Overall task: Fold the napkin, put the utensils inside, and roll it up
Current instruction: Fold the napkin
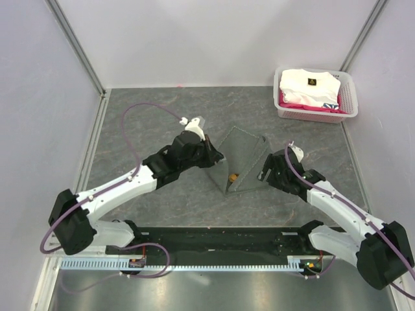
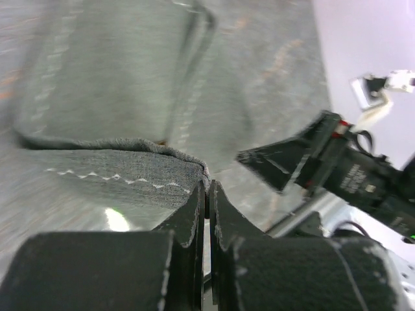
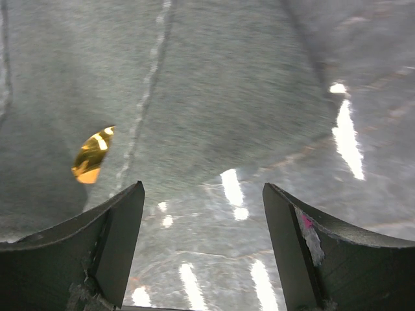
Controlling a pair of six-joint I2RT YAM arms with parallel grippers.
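The thin grey-green cloth napkin [image 1: 243, 155] with its pale stitched hem lies partly folded in the middle of the grey marbled tabletop [image 1: 142, 116], its left flap still held up, so the folding is still under way. The small shiny gold metal spoon [image 1: 232, 176] sits tucked inside, with only a gold end peeking from under the near edge of the cloth, so the placing step seems done. The left claw [image 2: 209, 188] is closed tight on the hemmed edge at the napkin's left side, where the cloth is raised a little. The right claw [image 3: 202, 194] hovers spread wide and empty just off the napkin's near right edge. What is left, by my reading, is bringing the left flap over the spoon, then the rolling: no roll has formed yet. At the far right, a white plastic basket [image 1: 350, 97] holds a folded white garment [image 1: 308, 87], well apart from the work.
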